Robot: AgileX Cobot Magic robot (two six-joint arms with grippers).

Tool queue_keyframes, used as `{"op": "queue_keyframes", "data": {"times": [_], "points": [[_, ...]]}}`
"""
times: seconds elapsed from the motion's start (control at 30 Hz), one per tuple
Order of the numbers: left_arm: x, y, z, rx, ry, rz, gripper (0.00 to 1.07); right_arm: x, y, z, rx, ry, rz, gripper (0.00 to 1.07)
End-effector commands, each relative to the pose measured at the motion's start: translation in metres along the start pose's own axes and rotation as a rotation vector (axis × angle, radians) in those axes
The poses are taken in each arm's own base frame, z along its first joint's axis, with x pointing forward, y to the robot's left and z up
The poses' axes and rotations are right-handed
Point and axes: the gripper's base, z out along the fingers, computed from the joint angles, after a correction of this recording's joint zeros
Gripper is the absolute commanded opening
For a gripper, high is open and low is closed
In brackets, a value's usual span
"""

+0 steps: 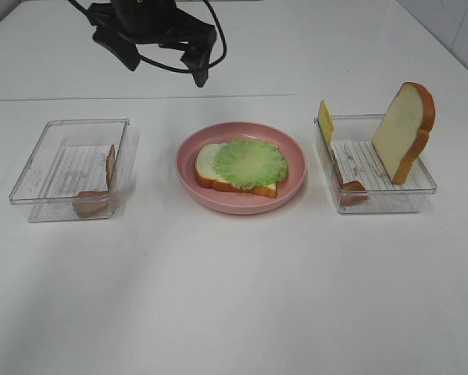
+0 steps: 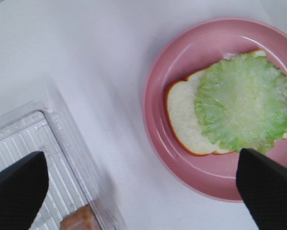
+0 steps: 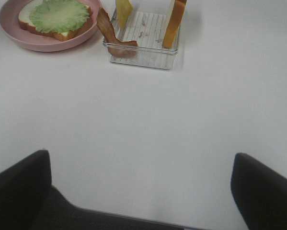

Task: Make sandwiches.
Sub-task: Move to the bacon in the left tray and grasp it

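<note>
my left claw (image 2: 143, 191) and right claw (image 3: 143, 191) both gape empty, half-built sandwich (image 1: 245, 166) sits on the pink plate (image 1: 241, 208), bacon (image 1: 110, 166) leaning in the left tray (image 1: 62, 168) looks light and bendy, so I'd pinch its top edge

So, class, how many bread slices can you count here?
2. One slice lies on the pink plate under the lettuce; the other slice stands in the right tray. None seems hidden.

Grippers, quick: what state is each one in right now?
Left gripper: open, jaws wide, holding nothing.
Right gripper: open, jaws wide, holding nothing.
</note>
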Motion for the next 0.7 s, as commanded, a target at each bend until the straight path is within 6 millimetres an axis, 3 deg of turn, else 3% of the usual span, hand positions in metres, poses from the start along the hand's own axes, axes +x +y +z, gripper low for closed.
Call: {"op": "queue_keyframes", "data": {"times": [0.03,0.27,0.5,0.7], "points": [[0.009,0.026,-0.015,-0.023,0.087,-0.099,1.02,0.003,0.001,-0.005,0.000,-0.038,0.000,0.99],[0.022,0.050,-0.025,0.001,0.124,-0.158,1.02,0.003,0.001,-0.005,0.000,-0.038,0.000,0.99],[0.053,0.066,-0.001,0.007,0.271,-0.214,1.02,0.003,0.001,-0.005,0.000,-0.038,0.000,0.99],[0.065,0.066,0.018,-0.001,0.299,-0.269,1.02,0.003,0.001,-0.005,0.000,-0.038,0.000,0.99]]}}
